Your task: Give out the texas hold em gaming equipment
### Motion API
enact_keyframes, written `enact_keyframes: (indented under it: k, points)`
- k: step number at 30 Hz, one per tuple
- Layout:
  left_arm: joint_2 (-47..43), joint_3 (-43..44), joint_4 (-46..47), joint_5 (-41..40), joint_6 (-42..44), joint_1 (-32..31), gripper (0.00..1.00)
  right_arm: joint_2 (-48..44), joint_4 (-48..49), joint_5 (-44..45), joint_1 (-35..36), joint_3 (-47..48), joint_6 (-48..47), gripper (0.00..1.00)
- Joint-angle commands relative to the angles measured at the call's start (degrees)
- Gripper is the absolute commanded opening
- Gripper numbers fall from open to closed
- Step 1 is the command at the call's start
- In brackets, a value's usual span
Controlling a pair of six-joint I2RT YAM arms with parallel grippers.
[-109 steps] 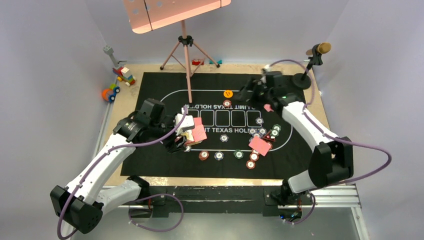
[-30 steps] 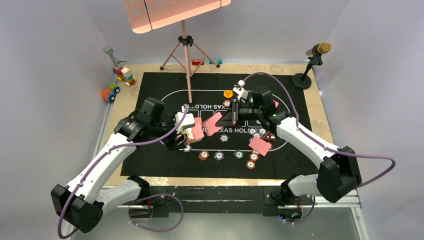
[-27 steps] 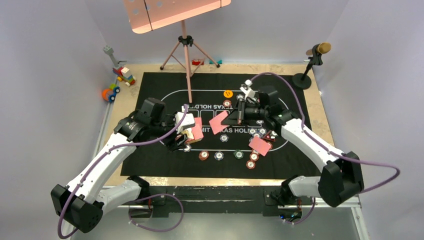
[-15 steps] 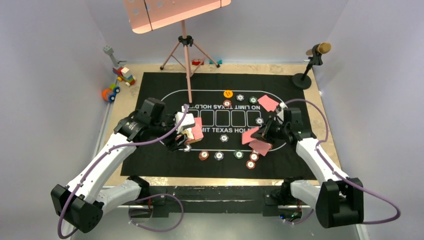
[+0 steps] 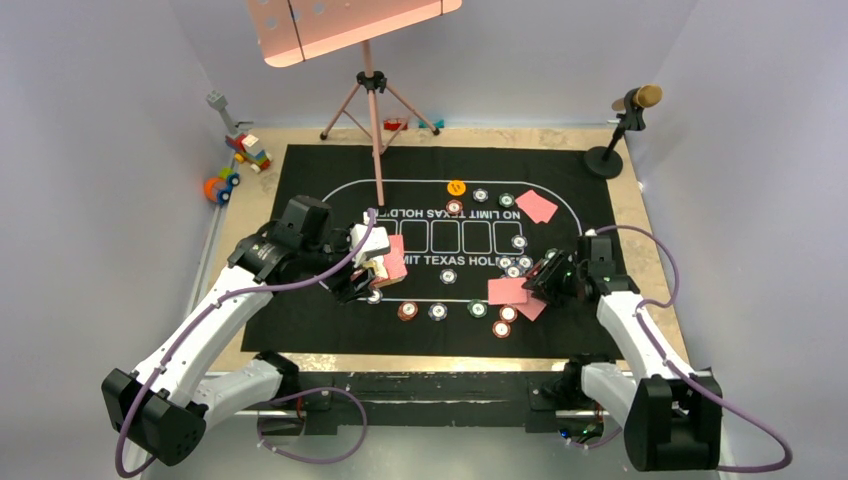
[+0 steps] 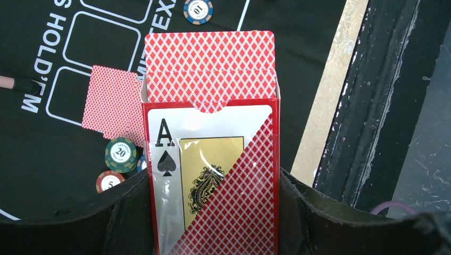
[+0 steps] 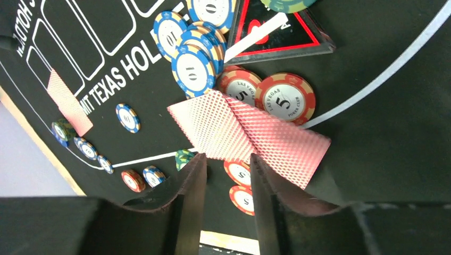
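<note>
Black felt mat [image 5: 560,170] on desk [image 5: 630,220]. Left claw [image 6: 213,183] pinches card box [image 6: 213,175] above mat's left side; top open, red-backed cards [image 6: 213,106] inside. Right claw [image 7: 228,159] slightly spread, empty, just over two overlapping loose cards [image 7: 239,133] among poker chips [image 7: 284,98]

Wooden table [image 5: 633,192]: black felt mat [image 5: 312,168], toy blocks [image 5: 246,150], microphone stand [image 5: 604,158].

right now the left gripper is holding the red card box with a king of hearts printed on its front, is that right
Not quite. The left wrist view shows that the card box held in the left gripper has an ace of spades printed on its front, not a king of hearts. The rest holds: the box is red and the gripper is shut on it.
</note>
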Motion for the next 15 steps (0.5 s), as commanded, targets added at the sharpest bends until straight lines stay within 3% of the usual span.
enact_keyframes:
  k: [1, 4, 12, 15]
  points:
    - [-0.59, 1.06, 1.69, 2.16, -0.32, 0.11, 0.09, -1.84, -3.2, 4.2, -0.51, 0.41, 1.3, 0.43]
    - [-0.33, 1.21, 1.96, 2.32, -0.52, 0.11, 0.1, -3.3, -4.79, 4.53, -0.51, 0.74, 1.84, 0.49]
    - [0.43, 1.39, 2.47, 2.58, -0.74, 0.11, 0.1, -8.79, -6.99, 1.88, -0.56, 3.44, 1.0, 0.52]
    - [1.02, 1.7, 2.92, 2.75, -1.32, 0.11, 0.1, -10.2, -2.36, -4.24, -0.06, 4.04, 0.59, 0.65]
